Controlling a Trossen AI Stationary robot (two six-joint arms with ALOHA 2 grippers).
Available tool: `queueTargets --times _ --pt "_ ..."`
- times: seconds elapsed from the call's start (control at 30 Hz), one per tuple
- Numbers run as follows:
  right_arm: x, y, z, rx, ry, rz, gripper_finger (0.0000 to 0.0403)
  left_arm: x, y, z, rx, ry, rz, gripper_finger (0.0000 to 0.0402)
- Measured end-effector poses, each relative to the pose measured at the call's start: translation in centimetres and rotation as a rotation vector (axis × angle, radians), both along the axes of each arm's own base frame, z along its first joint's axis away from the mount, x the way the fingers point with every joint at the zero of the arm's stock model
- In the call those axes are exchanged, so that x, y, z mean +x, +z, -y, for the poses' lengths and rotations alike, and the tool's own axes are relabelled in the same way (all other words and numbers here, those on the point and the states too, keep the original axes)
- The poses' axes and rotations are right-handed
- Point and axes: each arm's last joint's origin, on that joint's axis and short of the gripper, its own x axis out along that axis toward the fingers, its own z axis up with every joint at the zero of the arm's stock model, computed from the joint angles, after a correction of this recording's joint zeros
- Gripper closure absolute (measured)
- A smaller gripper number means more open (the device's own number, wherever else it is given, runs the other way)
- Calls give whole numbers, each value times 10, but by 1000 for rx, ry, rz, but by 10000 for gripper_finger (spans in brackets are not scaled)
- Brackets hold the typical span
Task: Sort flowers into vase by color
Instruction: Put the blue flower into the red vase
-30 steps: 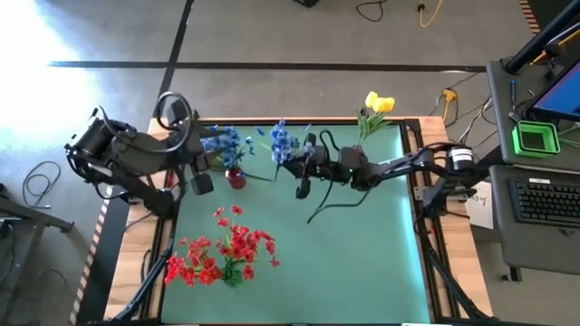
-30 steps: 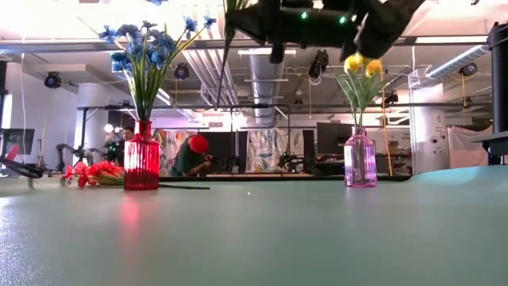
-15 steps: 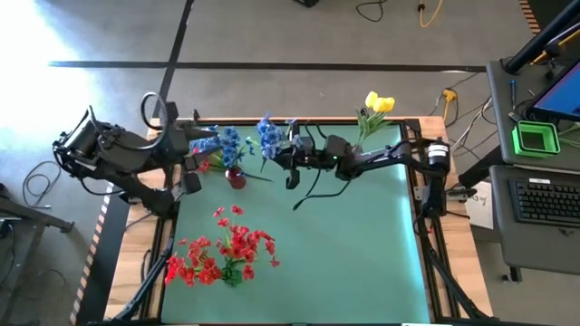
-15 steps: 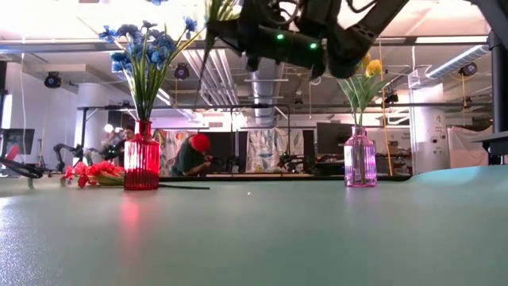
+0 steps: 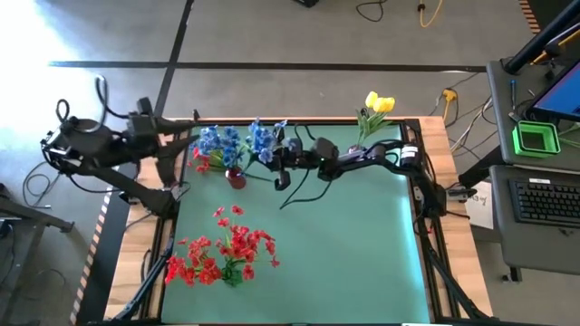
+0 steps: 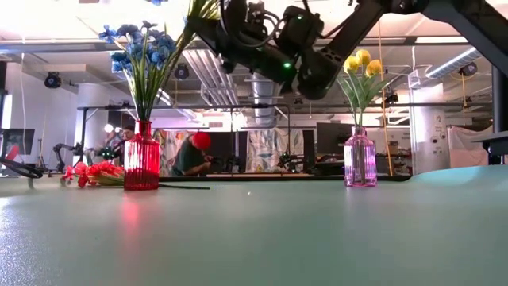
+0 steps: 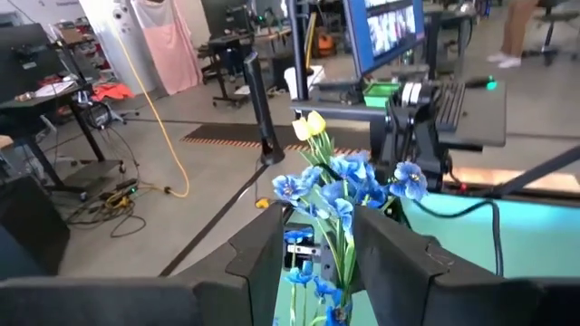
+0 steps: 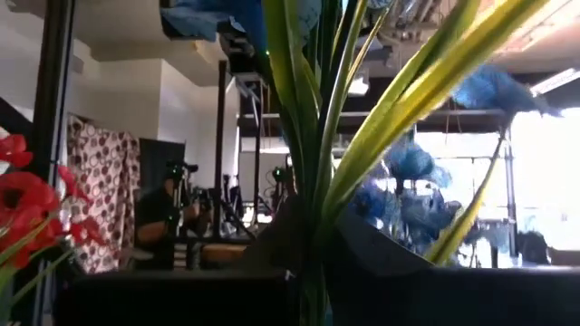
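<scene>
Gripping a blue flower bunch [image 5: 264,140] by its stems, right gripper [image 5: 275,156] beside red vase [image 5: 236,177] w/ blue flowers [image 5: 216,142], left gripper [image 5: 178,156] near, jaws part-open, empty.

We note blue flowers [image 5: 217,142] upright in a red vase [image 5: 235,177]. Yellow flowers [image 5: 379,103] stand in a pink vase [image 6: 359,159]; red flowers [image 5: 227,249] lie loose.
</scene>
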Motion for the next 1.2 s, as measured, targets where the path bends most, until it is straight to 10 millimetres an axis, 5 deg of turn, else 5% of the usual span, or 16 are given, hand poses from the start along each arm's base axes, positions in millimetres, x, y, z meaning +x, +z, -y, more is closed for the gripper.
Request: queueTargets --times 0.4,1.2 --pt "23 -9 5 -52 -35 29 385 -27 3 -11 -29 0 67 279" --pt "29 -15 2 -81 -76 -20 385 -17 1 -7 -4 -2 25 279"
